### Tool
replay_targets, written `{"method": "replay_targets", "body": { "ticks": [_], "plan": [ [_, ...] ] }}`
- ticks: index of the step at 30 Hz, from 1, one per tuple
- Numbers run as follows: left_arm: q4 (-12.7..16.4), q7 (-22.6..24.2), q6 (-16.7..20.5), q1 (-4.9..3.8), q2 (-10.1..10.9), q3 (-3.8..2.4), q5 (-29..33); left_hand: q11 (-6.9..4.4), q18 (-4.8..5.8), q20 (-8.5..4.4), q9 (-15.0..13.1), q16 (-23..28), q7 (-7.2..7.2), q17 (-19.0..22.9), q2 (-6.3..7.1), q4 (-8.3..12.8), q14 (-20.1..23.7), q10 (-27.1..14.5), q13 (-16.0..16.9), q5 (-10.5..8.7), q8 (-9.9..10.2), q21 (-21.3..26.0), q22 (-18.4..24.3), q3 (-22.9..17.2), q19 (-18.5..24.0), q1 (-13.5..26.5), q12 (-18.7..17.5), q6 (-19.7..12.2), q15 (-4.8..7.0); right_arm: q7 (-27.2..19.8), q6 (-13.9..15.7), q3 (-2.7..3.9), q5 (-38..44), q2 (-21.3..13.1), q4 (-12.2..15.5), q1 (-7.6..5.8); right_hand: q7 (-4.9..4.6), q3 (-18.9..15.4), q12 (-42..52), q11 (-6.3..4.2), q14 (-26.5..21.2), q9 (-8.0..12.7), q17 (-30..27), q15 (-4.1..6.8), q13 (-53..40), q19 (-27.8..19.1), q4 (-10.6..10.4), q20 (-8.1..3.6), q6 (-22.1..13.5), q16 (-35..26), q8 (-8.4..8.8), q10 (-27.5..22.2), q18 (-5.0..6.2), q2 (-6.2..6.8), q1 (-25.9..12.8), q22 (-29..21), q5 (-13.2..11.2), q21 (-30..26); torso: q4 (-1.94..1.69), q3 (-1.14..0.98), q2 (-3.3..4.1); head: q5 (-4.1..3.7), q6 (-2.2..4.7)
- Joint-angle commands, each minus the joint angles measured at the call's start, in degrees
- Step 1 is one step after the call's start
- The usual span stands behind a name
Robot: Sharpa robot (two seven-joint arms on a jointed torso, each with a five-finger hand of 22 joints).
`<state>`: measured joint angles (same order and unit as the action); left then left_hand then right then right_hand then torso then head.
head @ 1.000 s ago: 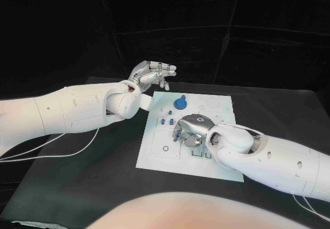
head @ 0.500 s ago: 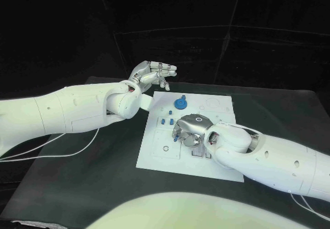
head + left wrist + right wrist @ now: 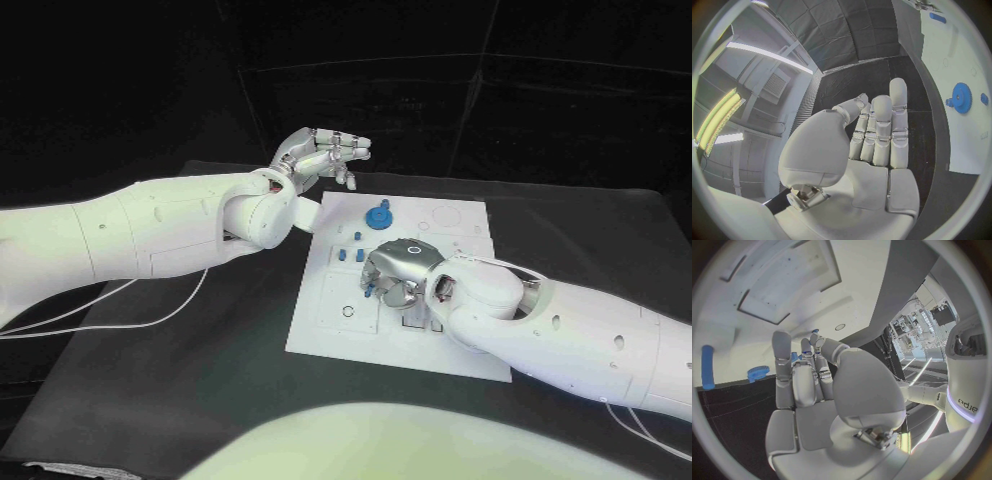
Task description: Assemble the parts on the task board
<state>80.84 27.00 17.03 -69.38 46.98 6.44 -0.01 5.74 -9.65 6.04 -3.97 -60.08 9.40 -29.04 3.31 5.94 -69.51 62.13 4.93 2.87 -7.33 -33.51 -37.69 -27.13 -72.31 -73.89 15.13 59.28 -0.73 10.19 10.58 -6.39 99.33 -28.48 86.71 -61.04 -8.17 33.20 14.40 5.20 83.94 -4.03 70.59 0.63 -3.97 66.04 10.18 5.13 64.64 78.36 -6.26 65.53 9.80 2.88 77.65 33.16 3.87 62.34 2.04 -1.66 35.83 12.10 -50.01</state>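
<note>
Left hand [image 3: 320, 153]: raised over the table's far left, off the task board's [image 3: 325, 320] far left corner, fingers [image 3: 879, 127] extended side by side, thumb alongside, nothing grasped. Right hand [image 3: 397, 272]: lowered onto the middle of the board, fingers curled downward over small blue parts [image 3: 372, 292]; whether one was pinched could not be told.

Task board: white, flat at the centre of the black table [image 3: 173, 390], long side running near to far. Blue gear [image 3: 379, 217]: seated on the far half of the board, just beyond the right hand, apart from it. Two short blue pegs [image 3: 346, 256]: upright, just left of the right hand, near the board's left edge. In the right wrist view, a blue cylinder [image 3: 707, 367] lying near the board's edge and a blue toothed piece [image 3: 757, 373] beside the fingertips [image 3: 781, 337].
</note>
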Motion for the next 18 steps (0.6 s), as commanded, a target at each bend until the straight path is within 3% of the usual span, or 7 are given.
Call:
{"method": "replay_targets", "body": {
  "ticks": [1,18],
  "plan": [
    [0.02,0.16,-1.29,-0.11,-0.01,-0.03,0.05,-0.08,-0.75,0.08,0.09,0.26,0.35,0.12,0.19,0.19,0.48,-0.33,-0.04,0.14,-0.21,0.41,0.1,0.1,0.3,-0.09,0.38,-0.2,0.09,-0.12,-2.37,-0.22,0.27,0.17,-0.02,0.18,-0.33,-0.21,-0.18,-0.91,2.57,0.02,-0.06,0.04,0.0,-0.5,-0.25,-0.08,0.05,-0.01,0.36,1.03,-0.03,0.33,-0.3,-0.07,0.16,0.07,0.04,-0.04,0.06,0.01,0.01],
    [-0.09,-0.12,-1.59,-0.17,-0.01,-0.03,0.05,-0.08,-0.75,0.09,0.09,0.29,0.35,0.19,0.24,0.2,0.53,-0.36,-0.04,0.14,-0.21,0.43,0.11,0.14,0.32,-0.07,0.39,-0.22,0.08,-1.5,-0.94,-0.22,-0.88,0.5,0.21,0.21,-0.8,-1.45,-1.35,-0.35,2.43,0.23,-0.32,-0.44,0.23,-1.32,-0.83,0.39,-1.33,-0.06,1.48,-0.6,0.11,0.98,-1.65,-0.94,0.88,-0.33,-0.04,-0.03,0.0,-0.14,0.01]
  ]
}}
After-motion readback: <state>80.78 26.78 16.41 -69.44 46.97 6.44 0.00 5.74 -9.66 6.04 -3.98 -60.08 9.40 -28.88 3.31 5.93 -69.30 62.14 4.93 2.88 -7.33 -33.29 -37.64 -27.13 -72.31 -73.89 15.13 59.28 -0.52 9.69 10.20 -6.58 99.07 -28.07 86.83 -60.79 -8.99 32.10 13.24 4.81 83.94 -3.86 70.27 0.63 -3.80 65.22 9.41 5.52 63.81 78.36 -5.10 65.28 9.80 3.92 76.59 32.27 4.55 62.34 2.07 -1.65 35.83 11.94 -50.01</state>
